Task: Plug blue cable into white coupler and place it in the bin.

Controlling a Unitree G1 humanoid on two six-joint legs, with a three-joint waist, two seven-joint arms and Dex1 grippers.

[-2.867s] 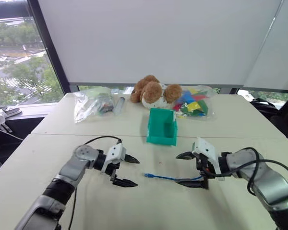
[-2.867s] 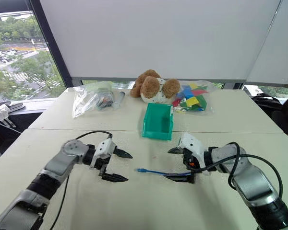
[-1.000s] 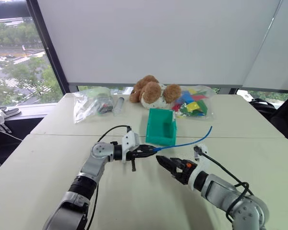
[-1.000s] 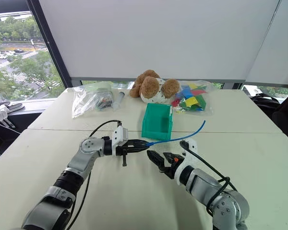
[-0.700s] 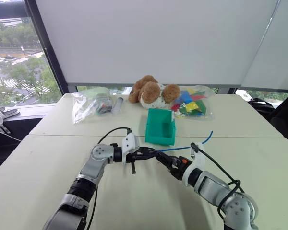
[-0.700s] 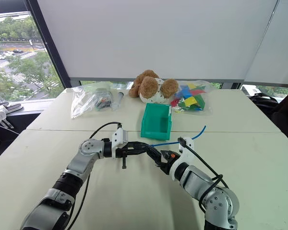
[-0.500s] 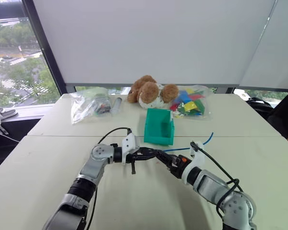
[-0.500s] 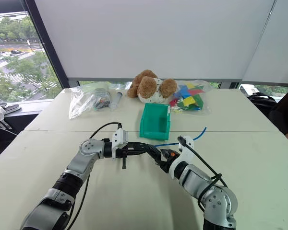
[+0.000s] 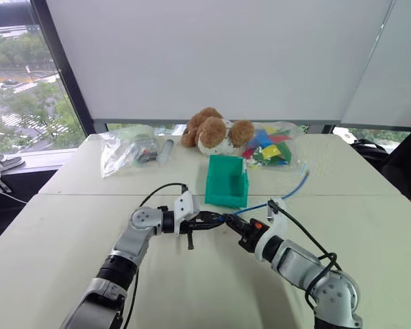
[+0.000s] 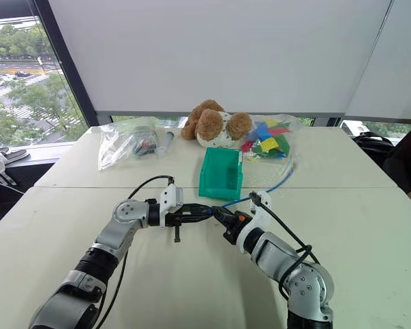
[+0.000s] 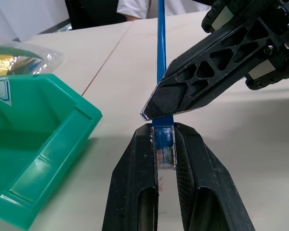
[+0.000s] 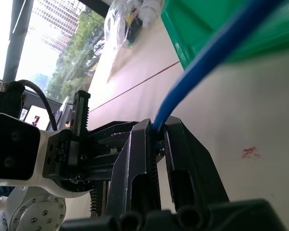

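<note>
The thin bright blue flexible cable [image 9: 288, 194] is held above the middle of the worktop, its clear plug [image 11: 164, 150] clamped in the left gripper [image 11: 164, 159]. Just behind the plug, the cord is pinched by the closed right gripper [image 12: 159, 137], seemingly to steady it. The teal-green rectangular plastic bin [image 9: 227, 181] stands just beyond.

Brown teddy bear [image 9: 214, 132], clear bag of colourful pieces [image 9: 274, 149], another bag, perhaps tools [image 9: 129, 151], white tables [image 9: 68, 240]
</note>
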